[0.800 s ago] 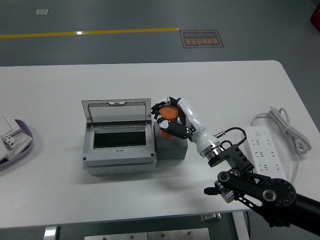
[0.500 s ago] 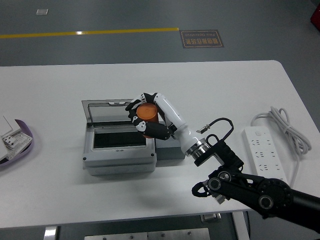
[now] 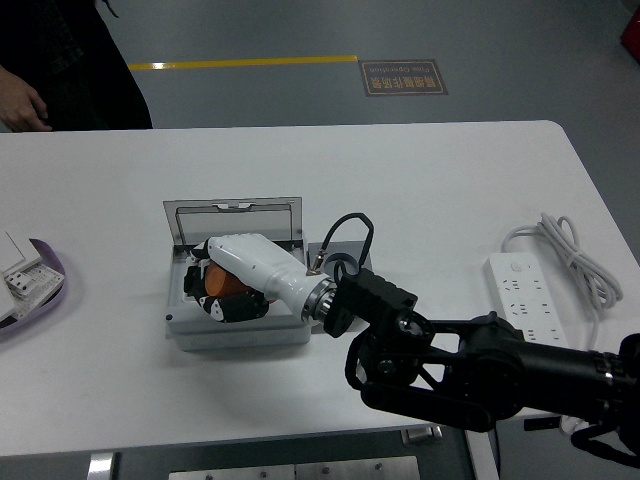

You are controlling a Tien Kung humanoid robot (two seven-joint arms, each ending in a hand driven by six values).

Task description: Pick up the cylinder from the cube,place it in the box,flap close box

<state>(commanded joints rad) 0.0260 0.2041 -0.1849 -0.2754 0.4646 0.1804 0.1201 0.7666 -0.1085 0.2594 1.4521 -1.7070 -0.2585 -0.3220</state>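
Black arm links [image 3: 470,365] fill the near right of the table, coming in from the lower right corner and reaching leftward. At their end the right hand [image 3: 235,285], in a white shell with dark fingers, hangs over the open grey box [image 3: 235,330], its fingers curled round the orange cylinder [image 3: 222,283]. The cylinder sits low inside the box's opening, clasped in the hand; whether it touches the floor of the box I cannot tell. Just right of the box, the dark cube [image 3: 335,262] is mostly hidden behind the wrist and a looped cable. The box lid [image 3: 232,220] stands open at the back. Further right lies a white power strip [image 3: 528,298] with its cord. At the far left edge, a person's hand [image 3: 22,105] rests beside dark clothing.
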